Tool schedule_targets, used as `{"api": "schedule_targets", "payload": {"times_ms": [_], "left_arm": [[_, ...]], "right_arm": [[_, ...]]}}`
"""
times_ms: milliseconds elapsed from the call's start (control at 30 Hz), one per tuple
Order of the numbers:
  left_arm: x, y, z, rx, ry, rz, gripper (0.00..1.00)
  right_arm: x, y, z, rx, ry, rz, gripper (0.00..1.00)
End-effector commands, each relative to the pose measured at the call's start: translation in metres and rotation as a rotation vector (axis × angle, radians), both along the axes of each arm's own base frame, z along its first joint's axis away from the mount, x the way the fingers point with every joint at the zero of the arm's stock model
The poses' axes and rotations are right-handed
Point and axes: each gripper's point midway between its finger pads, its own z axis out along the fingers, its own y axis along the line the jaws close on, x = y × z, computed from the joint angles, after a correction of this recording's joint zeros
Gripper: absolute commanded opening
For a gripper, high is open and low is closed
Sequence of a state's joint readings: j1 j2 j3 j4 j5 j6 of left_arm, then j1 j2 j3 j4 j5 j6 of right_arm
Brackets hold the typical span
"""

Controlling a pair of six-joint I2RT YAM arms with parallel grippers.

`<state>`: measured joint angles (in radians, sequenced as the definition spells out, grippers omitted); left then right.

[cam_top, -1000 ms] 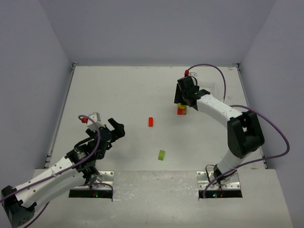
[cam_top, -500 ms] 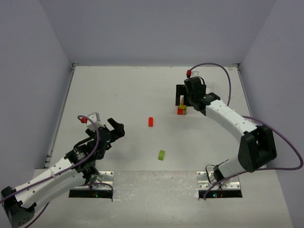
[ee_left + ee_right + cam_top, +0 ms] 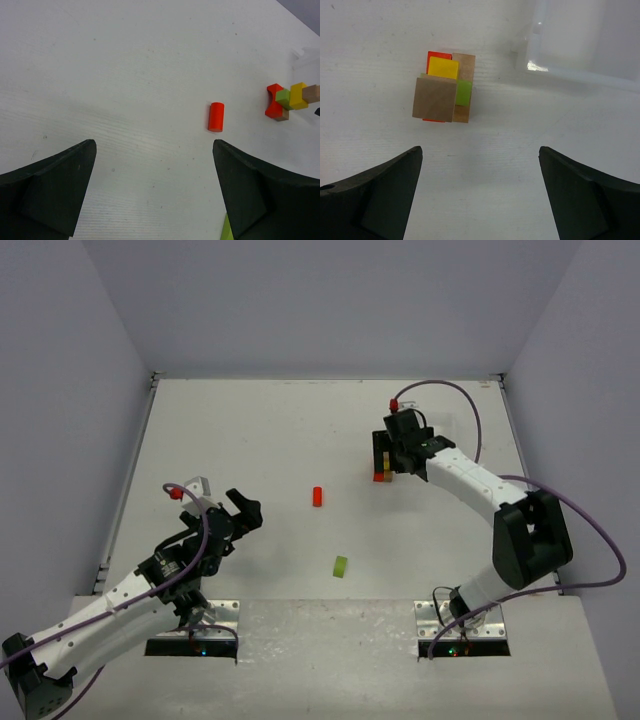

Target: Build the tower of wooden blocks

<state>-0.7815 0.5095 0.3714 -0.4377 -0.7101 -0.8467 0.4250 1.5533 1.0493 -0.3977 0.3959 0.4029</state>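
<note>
The tower (image 3: 382,469) stands at the right middle of the table. From above it shows a plain brown block (image 3: 434,99) on top, with yellow, red, lime green and another brown piece under it. My right gripper (image 3: 480,150) hangs open above and just beside it, holding nothing; it is the right gripper (image 3: 387,445) in the top view. A red cylinder (image 3: 317,496) lies loose at the centre, also the red cylinder (image 3: 216,116). A lime green block (image 3: 341,566) lies nearer the bases. My left gripper (image 3: 246,508) is open and empty, well left of both.
A white raised rim (image 3: 570,72) lies just beyond the tower on the right. The table's side walls (image 3: 130,480) close in the left and right. Both arm bases sit at the near edge.
The right gripper has opened off the brown block, which now rests on the tower, and has drawn back a little. The left arm has not moved.
</note>
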Motion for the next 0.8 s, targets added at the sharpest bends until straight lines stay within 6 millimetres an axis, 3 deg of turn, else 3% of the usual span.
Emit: {"api": "schedule_targets", "payload": {"times_ms": [0, 333, 767], "left_arm": [[0.003, -0.001, 0.003, -0.022, -0.019, 0.008, 1.0], [0.004, -0.001, 0.002, -0.011, -0.013, 0.012, 1.0], [0.005, 0.0, 0.002, -0.004, -0.014, 0.017, 1.0]], "right_arm": [[0.019, -0.007, 0.015, -0.014, -0.056, -0.049, 0.99], [0.028, -0.021, 0.013, -0.028, -0.057, -0.104, 0.99], [0.038, -0.016, 0.014, -0.004, -0.064, -0.089, 0.99]]}}
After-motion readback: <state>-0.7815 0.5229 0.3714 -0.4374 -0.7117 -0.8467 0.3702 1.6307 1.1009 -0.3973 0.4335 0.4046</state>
